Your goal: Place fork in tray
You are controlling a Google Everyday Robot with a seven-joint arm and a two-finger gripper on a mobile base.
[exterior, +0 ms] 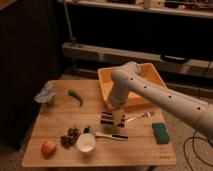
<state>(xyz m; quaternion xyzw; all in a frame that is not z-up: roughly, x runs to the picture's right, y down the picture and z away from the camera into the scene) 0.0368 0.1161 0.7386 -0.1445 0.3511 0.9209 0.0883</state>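
Observation:
The silver fork (139, 117) lies on the wooden table (60, 120), right of the gripper, its tines toward the green sponge. The orange-yellow tray (108, 80) stands at the table's back right, partly hidden by my white arm. My gripper (114, 120) hangs low over the table in front of the tray, just left of the fork's handle end. A dark-handled utensil with a pale head (107, 134) lies in front of the gripper.
A green sponge (160, 132) lies at the right. A white bowl (86, 142), a cluster of dark fruit (70, 137) and an apple (48, 147) sit along the front. A green pepper (76, 96) and a grey crumpled object (45, 94) lie at the back left.

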